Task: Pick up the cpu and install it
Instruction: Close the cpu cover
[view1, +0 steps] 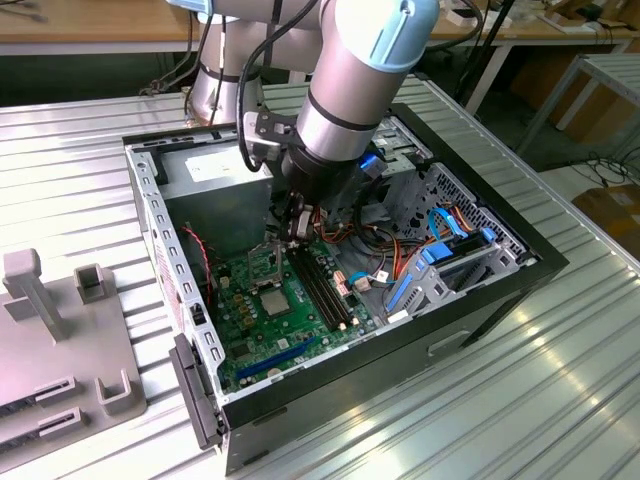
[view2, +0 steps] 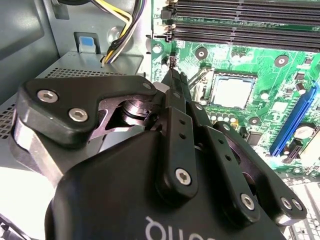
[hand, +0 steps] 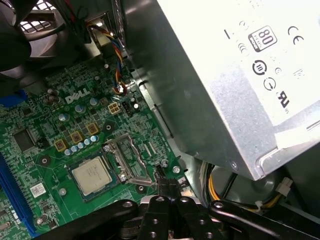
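Grey moulded fixtures (view1: 60, 330) with upright blocks and slots sit at the exterior view's left on the ribbed metal table (view1: 560, 380). Next comes the open black computer case (view1: 500, 290), its perforated steel wall along the near left side. Inside lies the green circuit board (view1: 250, 320). The cpu (view1: 277, 300), a thin flat square with a silvery face, sits in its socket on that board; it also shows in the first wrist view (hand: 91, 175) and second wrist view (view2: 231, 92). Beside it the metal socket frame (hand: 127, 159) stands hinged open. The black claw (view1: 293, 232) hangs just above the board near the socket, fingers drawn narrow together, holding nothing. Black memory slots (view1: 325, 285) run alongside. Blue-latched drive brackets (view1: 440, 265) fill the case's right end.
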